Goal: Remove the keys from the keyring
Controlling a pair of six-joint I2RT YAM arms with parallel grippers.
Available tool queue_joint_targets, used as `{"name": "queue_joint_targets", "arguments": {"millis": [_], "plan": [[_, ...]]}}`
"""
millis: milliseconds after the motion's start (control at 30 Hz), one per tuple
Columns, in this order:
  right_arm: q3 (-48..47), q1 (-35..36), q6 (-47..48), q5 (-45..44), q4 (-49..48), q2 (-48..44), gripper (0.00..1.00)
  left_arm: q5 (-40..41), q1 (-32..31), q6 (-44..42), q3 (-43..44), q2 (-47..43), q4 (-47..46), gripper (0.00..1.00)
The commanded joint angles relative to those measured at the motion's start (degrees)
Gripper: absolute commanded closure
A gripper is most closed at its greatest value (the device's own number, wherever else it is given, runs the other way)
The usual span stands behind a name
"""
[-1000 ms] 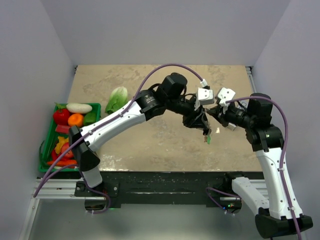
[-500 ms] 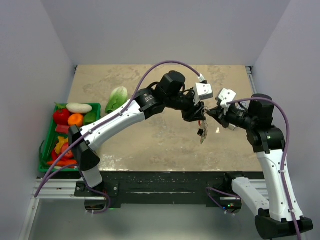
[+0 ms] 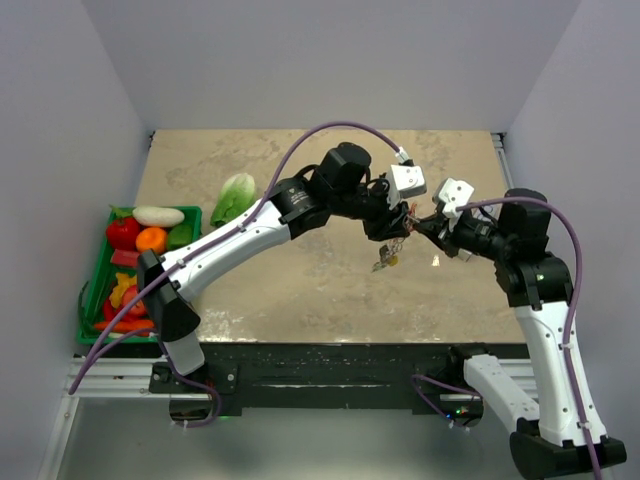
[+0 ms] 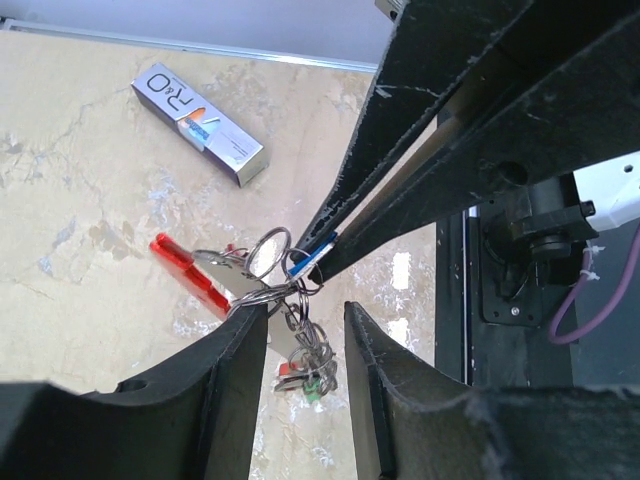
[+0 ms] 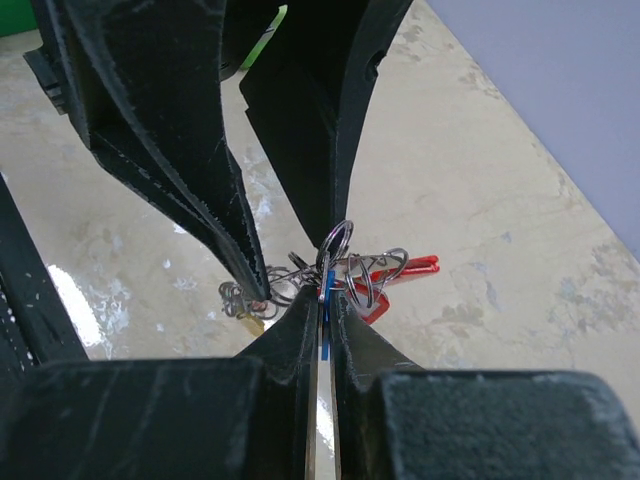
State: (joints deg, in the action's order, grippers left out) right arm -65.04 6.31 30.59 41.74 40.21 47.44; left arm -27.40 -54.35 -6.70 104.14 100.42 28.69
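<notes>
Both grippers meet above the middle of the table. My right gripper is shut on a thin blue key. That key hangs on the silvery keyring. The red fob sticks out to one side. My left gripper stands open, with its fingertips on either side of the tangle of rings. One fingertip touches the wire loops. The other keys, with green and yellow tags, dangle below on small rings.
A white-and-blue box lies on the stone tabletop beyond the grippers. A green basket of toy vegetables sits at the left edge, and a leafy green lies beside it. The table's dark near edge runs along the front.
The dangling bunch has swung up and to the left, under the left gripper. The left gripper has shifted slightly sideways; the right one has kept its grip.
</notes>
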Motion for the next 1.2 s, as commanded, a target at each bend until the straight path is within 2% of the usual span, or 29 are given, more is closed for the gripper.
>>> {"name": "queue_joint_targets", "arguments": {"millis": [0, 100, 167, 200, 300, 367, 667, 900, 1167], "plan": [[-2.6, -0.2, 0.4, 2.8, 0.1, -1.2, 1.00, 1.6, 0.3, -1.1, 0.0, -1.2, -2.8, 0.59], [-2.4, -0.2, 0.7, 3.0, 0.6, -1.3, 1.00, 1.1, 0.2, -1.5, 0.0, -1.1, -2.8, 0.60], [-2.5, -0.2, 0.7, 3.1, 0.7, -1.3, 1.00, 0.5, 0.3, -1.5, 0.2, -0.8, -2.8, 0.65], [-2.6, -0.2, 0.7, 3.1, 0.7, -1.2, 1.00, -0.3, 0.2, -1.5, 0.2, -0.8, -2.8, 0.76], [-3.2, -0.2, 0.6, 2.7, 0.6, -0.9, 1.00, -1.3, 0.2, -1.6, 0.5, -0.5, -2.6, 0.95], [-3.5, -0.2, 0.5, 2.6, 0.4, -0.8, 1.00, -1.8, 0.2, -1.8, 0.3, -0.4, -2.4, 0.99], [-3.0, -0.2, 0.1, -1.6, -1.1, -0.3, 1.00, -4.5, 0.3, -2.4, 0.6, -0.8, -1.4, 1.00], [0.4, -0.7, 1.4, -6.8, -1.0, -1.6, 1.00, -5.8, 3.7, 0.4, 1.2, -2.6, -2.5, 1.00], [3.4, -1.3, 1.5, -6.3, -1.1, -2.5, 1.00, -6.5, 6.2, 1.5, 0.4, -5.0, -3.2, 1.00]]}}
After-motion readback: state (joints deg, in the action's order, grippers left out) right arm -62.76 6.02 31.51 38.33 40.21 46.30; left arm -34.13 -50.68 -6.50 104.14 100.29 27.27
